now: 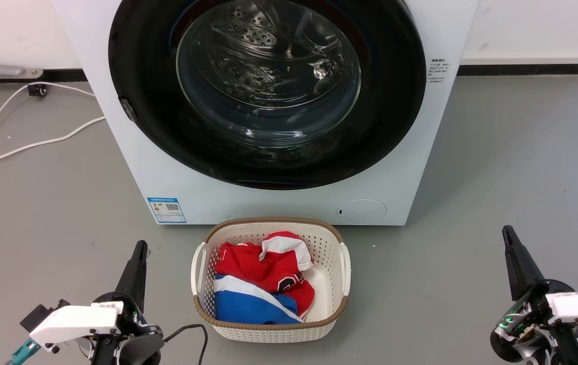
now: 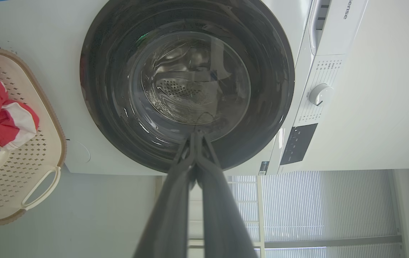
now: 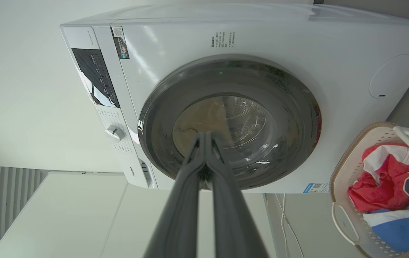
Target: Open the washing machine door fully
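The white washing machine (image 1: 289, 203) stands ahead on the grey floor. Its round door (image 1: 142, 116) with a glossy black rim and clear glass bowl lies flat against the front, closed. The door (image 2: 114, 118) also faces the left wrist camera, and the door (image 3: 297, 118) faces the right wrist camera. My left gripper (image 1: 140, 247) hovers low at the lower left, fingers together, holding nothing. My right gripper (image 1: 507, 232) hovers at the lower right, also shut and empty. Both are well short of the machine. Fingertips meet in the left gripper (image 2: 197, 133) and the right gripper (image 3: 205, 134).
A white laundry basket (image 1: 329, 248) with red, white and blue clothes sits on the floor right in front of the machine, between my arms. White cables (image 1: 25, 144) trail across the floor at the left. A round flap (image 1: 361, 211) is low on the machine's front.
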Controlling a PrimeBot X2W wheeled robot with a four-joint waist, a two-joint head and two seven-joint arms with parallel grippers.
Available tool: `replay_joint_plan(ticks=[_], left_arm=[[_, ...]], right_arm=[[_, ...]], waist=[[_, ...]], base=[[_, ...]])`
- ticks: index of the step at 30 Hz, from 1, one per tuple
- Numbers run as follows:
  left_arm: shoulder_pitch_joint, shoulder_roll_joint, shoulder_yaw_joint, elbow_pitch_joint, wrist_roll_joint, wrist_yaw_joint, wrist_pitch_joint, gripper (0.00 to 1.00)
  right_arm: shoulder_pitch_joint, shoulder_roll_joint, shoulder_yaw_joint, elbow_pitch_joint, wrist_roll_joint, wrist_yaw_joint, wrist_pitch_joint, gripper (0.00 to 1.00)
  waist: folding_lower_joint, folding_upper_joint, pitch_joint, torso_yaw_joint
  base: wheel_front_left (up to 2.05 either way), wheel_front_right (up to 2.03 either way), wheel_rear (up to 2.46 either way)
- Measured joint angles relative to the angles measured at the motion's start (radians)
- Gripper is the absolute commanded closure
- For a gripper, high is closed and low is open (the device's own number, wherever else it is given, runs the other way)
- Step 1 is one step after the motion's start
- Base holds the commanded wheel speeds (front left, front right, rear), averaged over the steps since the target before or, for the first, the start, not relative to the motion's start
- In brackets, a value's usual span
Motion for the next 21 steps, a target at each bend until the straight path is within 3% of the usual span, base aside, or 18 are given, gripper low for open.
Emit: replay_joint_plan(ticks=[21], left_arm=[[0.000, -0.001, 0.001, 0.000, 0.000, 0.000, 0.001, 1.00]], right_arm=[[0.000, 0.000, 0.000, 0.000, 0.000, 0.000, 0.000, 1.00]], waist=[[0.0000, 0.0000, 0.000, 0.000]], base=[[0.00, 0.00, 0.00]])
